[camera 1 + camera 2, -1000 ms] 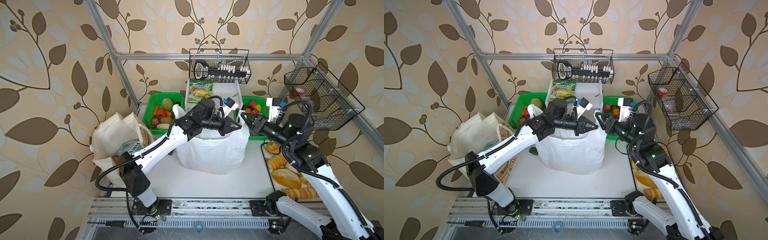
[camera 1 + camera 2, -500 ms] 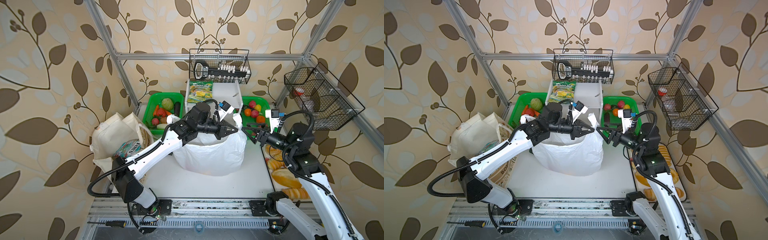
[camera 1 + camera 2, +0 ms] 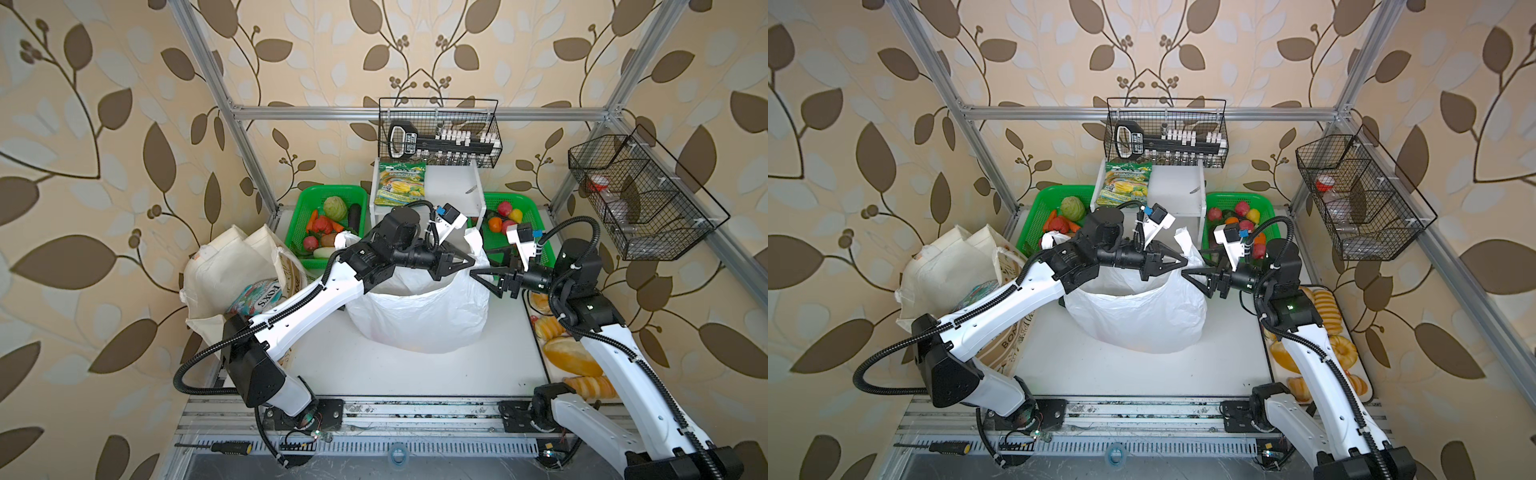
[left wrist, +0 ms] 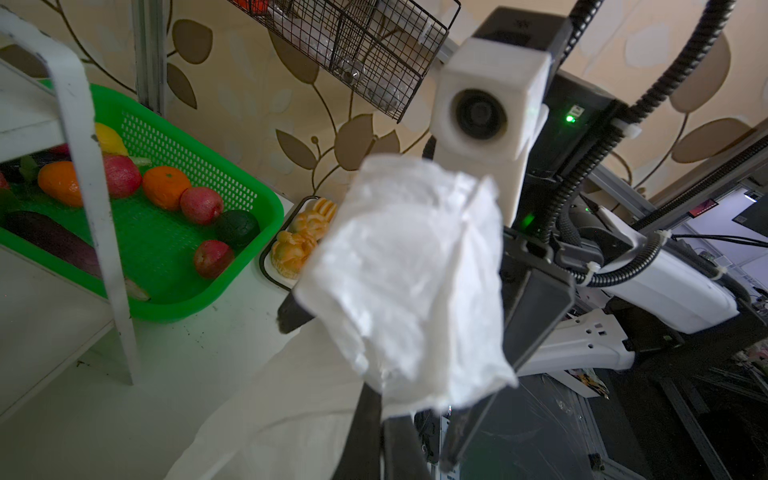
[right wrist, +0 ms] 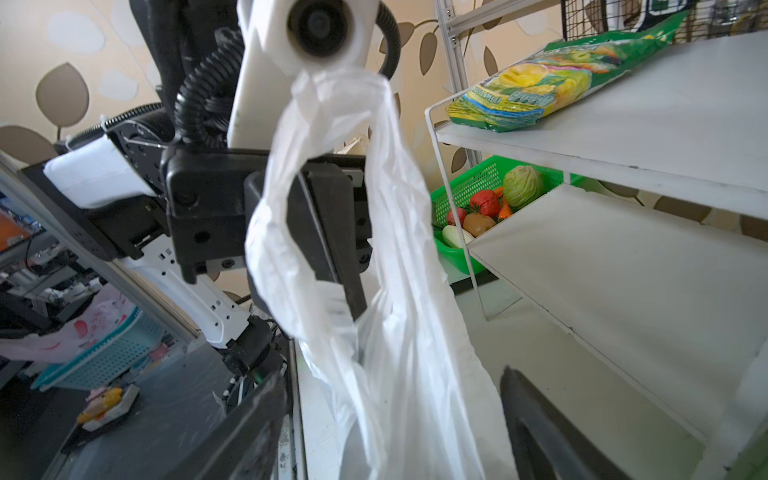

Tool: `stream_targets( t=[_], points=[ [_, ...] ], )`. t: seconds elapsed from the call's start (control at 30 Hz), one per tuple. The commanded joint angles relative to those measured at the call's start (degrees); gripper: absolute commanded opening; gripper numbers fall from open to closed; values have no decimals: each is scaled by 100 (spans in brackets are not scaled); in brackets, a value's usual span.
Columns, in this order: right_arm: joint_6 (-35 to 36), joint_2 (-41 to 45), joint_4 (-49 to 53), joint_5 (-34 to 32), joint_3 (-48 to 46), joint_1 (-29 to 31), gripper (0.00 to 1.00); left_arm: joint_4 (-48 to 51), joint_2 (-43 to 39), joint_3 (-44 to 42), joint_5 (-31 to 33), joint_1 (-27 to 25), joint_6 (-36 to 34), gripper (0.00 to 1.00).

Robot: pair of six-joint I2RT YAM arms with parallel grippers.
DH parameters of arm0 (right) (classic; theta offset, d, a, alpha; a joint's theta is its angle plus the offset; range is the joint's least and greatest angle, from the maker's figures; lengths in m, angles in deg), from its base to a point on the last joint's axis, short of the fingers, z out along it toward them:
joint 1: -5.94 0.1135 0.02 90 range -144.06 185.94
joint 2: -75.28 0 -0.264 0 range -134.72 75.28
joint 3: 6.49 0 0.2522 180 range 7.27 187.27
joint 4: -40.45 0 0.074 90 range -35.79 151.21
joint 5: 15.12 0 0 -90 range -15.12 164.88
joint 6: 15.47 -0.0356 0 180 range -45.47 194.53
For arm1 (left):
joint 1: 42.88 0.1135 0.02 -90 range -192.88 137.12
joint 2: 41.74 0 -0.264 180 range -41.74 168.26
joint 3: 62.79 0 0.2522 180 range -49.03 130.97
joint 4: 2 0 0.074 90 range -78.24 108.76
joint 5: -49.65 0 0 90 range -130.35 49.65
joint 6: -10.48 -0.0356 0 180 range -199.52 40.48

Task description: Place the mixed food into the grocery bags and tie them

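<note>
The white plastic bag point(image 3: 419, 320) stands open in the middle of the surface point(image 3: 395, 374), just in front of a white shelf point(image 3: 453, 187) that carries a green-yellow snack packet point(image 3: 401, 183). What lies inside the bag is hidden.

The left gripper point(image 3: 467, 262) reaches across the bag's mouth from the left. It is clamped on a bunched handle point(image 4: 407, 282) at the bag's right rim and holds it up above the opening. The other handle point(image 3: 343, 240) sticks up at the left rim, behind that arm.

The right gripper point(image 3: 481, 263) faces the left one almost tip to tip from the right, just beside the held handle. Its jaws are spread wide and grip nothing.

A cream tote point(image 3: 224, 266) slumps at the left edge of the surface, with a blue-red candy packet point(image 3: 254, 297) showing in its mouth. Two green baskets sit on either side of the shelf, one far left point(image 3: 309, 199) and one far right point(image 3: 524, 198). Bread loaves point(image 3: 571, 361) lie along the right edge.
</note>
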Motion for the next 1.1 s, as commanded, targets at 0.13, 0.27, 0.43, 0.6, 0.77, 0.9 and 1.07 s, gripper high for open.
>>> stream_targets(
  t=[0.13, 0.27, 0.43, 0.6, 0.77, 0.9, 1.07],
  points=[
    [1593, -212, 47, 631, -30, -15, 77, -225, -265, 26, -187, 2, -19, 0],
    [1376, -391, -216, 907, 68, 8, 60, -198, -239, 57, -198, 2, -44, 0],
    [1144, -398, -162, 753, 23, 18, 32, -78, -234, 156, -98, 2, -94, 5],
    [947, -386, -143, 731, -16, 23, 11, -66, -302, 306, -22, 2, -14, 44],
    [918, -338, -189, 764, -68, 55, 10, -195, -375, 366, 86, 2, -27, 72],
    [1067, -280, -198, 816, -113, 109, 11, -190, -267, 538, 145, 2, -121, 85],
    [1113, -281, -89, 911, -95, 131, 12, -180, 8, 979, 156, 2, -114, 88]
  ],
)
